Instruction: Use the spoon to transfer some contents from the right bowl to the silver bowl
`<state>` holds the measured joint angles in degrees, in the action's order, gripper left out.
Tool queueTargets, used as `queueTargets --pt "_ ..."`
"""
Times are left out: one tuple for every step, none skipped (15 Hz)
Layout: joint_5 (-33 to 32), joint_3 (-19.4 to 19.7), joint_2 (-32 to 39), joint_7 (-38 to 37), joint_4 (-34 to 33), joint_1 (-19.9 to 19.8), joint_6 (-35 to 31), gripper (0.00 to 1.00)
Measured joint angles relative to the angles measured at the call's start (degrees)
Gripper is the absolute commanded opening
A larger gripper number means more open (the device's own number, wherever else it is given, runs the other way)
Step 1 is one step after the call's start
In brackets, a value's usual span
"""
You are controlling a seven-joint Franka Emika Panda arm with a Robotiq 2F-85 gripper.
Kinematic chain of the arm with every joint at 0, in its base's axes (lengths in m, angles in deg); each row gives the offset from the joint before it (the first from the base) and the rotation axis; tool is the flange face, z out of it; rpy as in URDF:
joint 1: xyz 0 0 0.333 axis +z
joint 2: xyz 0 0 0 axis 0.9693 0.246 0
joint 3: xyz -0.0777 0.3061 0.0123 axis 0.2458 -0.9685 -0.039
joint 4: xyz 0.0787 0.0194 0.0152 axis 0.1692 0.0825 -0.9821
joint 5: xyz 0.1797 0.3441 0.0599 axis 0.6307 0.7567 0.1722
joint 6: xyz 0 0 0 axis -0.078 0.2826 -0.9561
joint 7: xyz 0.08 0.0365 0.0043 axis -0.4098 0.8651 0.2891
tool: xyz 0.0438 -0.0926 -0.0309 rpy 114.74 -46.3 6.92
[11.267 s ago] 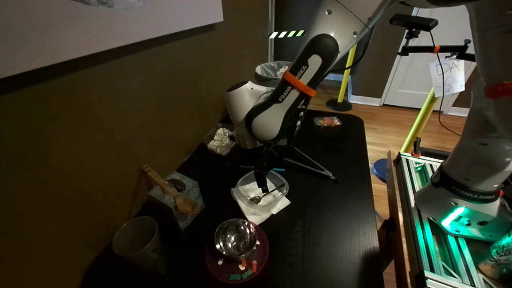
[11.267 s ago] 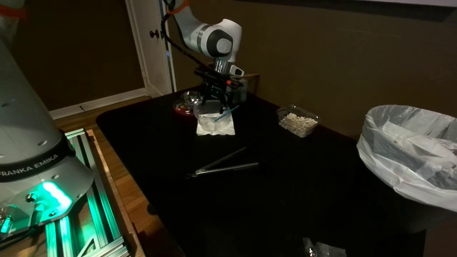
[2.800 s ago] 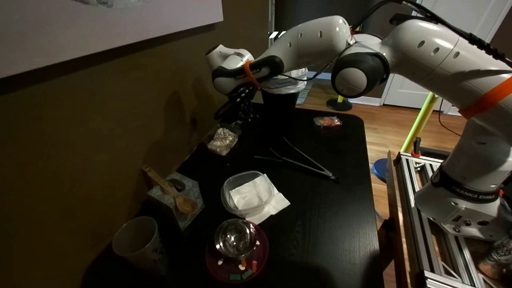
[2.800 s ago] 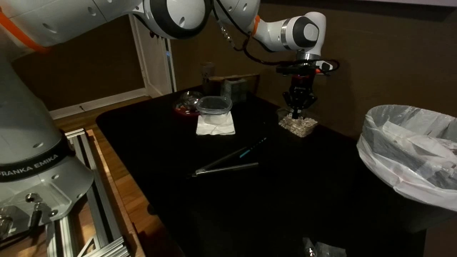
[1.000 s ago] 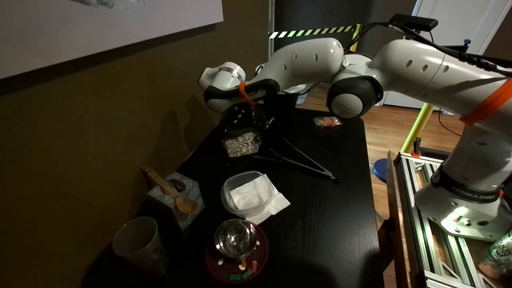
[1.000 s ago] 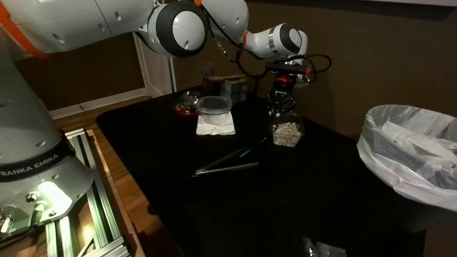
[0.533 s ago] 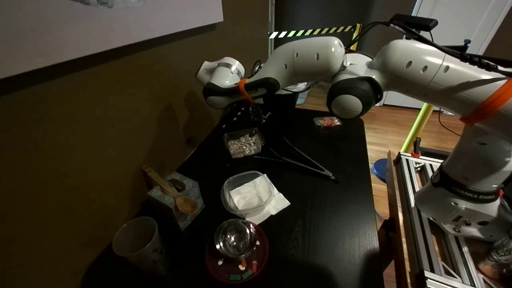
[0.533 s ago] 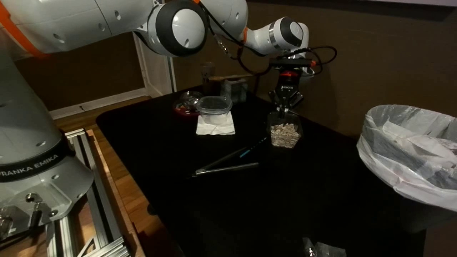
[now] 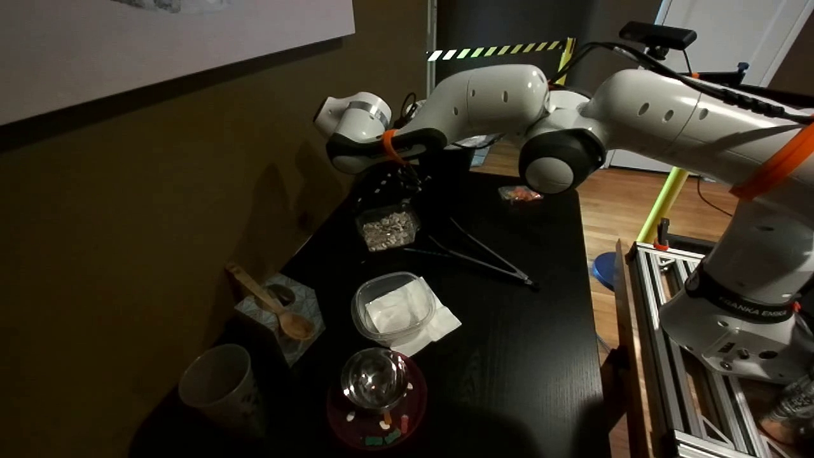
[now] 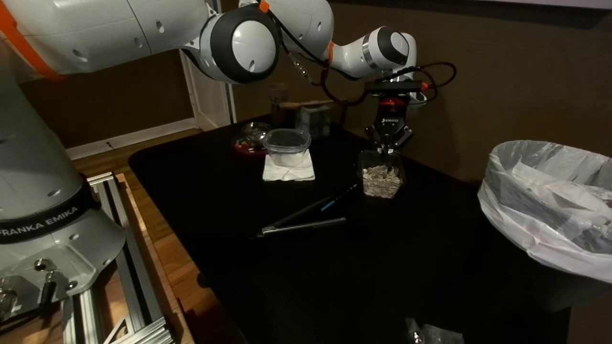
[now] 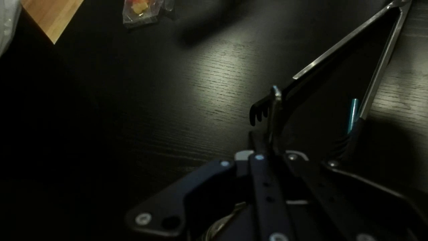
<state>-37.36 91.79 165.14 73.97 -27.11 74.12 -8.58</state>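
Tight by the wall [image 10: 502, 86], wider toward the robot's base [image 9: 741, 312]

The right bowl [image 10: 367, 160], a clear container of pale granules [image 9: 385, 234], stands near the wall, with the gripper [image 10: 385, 151] over it. Its fingers [image 11: 258, 142] are together, clamped on the spoon [image 11: 276, 103], whose handle juts past them in the wrist view; the spoon's lower end is too dark to make out. A lined bin [image 10: 540, 210] stands farther along that side. Toward the base, tongs [image 10: 306, 226] lie spread, a teal stick [image 11: 352, 115] beside one arm; a packet of sweets [image 9: 521, 193] sits near the desk's [image 9: 540, 356] end. The silver bowl [image 9: 375, 397] is well apart at the opposite end, on a red dish [image 9: 337, 423]. Between the two, a clear tub [image 9: 360, 318] stands on a white napkin [image 9: 448, 323].

The desk is black with wood grain; beyond it are plank floor [image 9: 598, 210] and a white door [image 9: 642, 149].
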Motion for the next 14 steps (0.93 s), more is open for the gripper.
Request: queueTargets --pt "0.0 0.0 0.5 0.1 -0.2 -0.3 0.1 0.01" --pt "0.0 0.0 0.9 0.6 -0.2 -0.5 0.1 0.01" --pt "0.0 -0.1 1.2 1.5 -0.4 -0.7 0.1 0.01" --pt "0.0 -0.2 1.6 2.5 -0.6 -1.0 0.1 0.01" --pt "0.0 -0.3 1.8 3.7 -1.0 -1.2 0.1 0.01" --pt "0.0 -0.4 1.7 4.5 -1.1 -1.4 -0.1 0.04" --pt "0.0 -0.4 1.6 4.7 -1.1 -1.5 -0.1 0.04" --pt "0.0 -0.4 1.6 4.7 -1.1 -1.5 -0.1 0.01" --pt "0.0 -0.4 1.6 4.6 -1.1 -1.5 -0.1 0.01" --pt "0.0 -0.5 1.6 4.6 -1.1 -1.4 -0.1 0.01" --pt "0.0 -0.6 1.6 5.2 -1.1 -1.4 -0.1 0.01" --pt "0.0 -0.7 1.6 6.3 -1.1 -1.4 -0.6 0.01" --pt "0.0 -0.7 1.6 7.2 -1.1 -1.4 -1.4 0.01" --pt "-0.1 -0.7 1.6 7.7 -1.1 -1.4 -2.3 0.01"
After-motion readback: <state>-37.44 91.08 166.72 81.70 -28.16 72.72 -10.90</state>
